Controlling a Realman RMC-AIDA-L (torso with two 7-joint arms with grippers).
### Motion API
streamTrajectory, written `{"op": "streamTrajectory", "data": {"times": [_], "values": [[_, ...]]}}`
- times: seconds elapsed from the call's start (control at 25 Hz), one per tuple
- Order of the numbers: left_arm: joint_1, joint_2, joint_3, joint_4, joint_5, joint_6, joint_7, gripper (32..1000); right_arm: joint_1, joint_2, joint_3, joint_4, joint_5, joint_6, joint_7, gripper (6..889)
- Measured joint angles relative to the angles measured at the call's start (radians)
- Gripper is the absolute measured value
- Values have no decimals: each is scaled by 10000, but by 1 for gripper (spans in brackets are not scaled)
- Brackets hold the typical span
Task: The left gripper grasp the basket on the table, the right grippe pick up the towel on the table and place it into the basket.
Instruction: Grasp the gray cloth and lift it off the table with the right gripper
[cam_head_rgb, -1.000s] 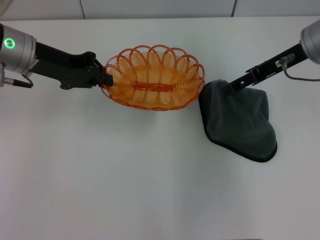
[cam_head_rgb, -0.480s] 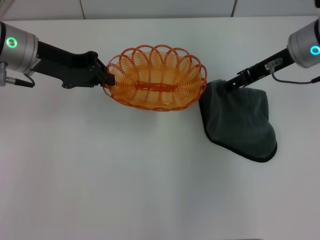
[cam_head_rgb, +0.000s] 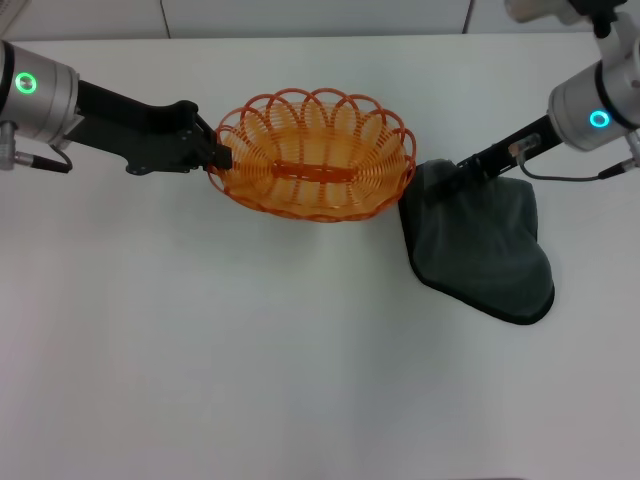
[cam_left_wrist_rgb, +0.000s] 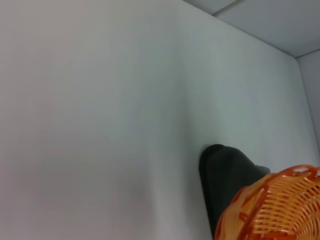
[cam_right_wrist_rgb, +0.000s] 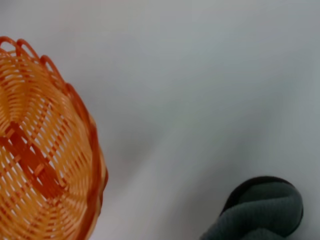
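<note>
Head view — left gripper (cam_head_rgb: 213, 155) clamped on the scalloped rim of the orange wire basket (cam_head_rgb: 314, 155) near the white table's (cam_head_rgb: 250, 350) far edge, right grippe (cam_head_rgb: 452, 179) open at the soft grey towel (cam_head_rgb: 480, 245) — wrist views show woven orange loops and bunched cloth.

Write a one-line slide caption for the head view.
Left gripper holds the orange wire basket; right gripper meets the dark grey cloth towel.

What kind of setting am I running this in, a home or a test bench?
Likely a test bench: a bare white table, only an orange basket and a grey towel on it, plain white panelled wall behind.
</note>
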Motion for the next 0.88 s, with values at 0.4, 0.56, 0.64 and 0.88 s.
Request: {"op": "streamTrajectory", "data": {"times": [0.4,0.56,0.64,0.88], "values": [[-6,-25,-27,0,1,-14,15,74,22,-4,-346,474,0,612,45,703],[-21,-40,-19,0,0,-13,25,74,20,-5,-363,488,0,616,46,700],[-28,-41,-13,0,1,-14,31,74,19,-4,-410,530,-3,616,46,699],[-74,-53,26,0,1,-11,32,74,19,-4,-501,589,-11,625,68,694]]}}
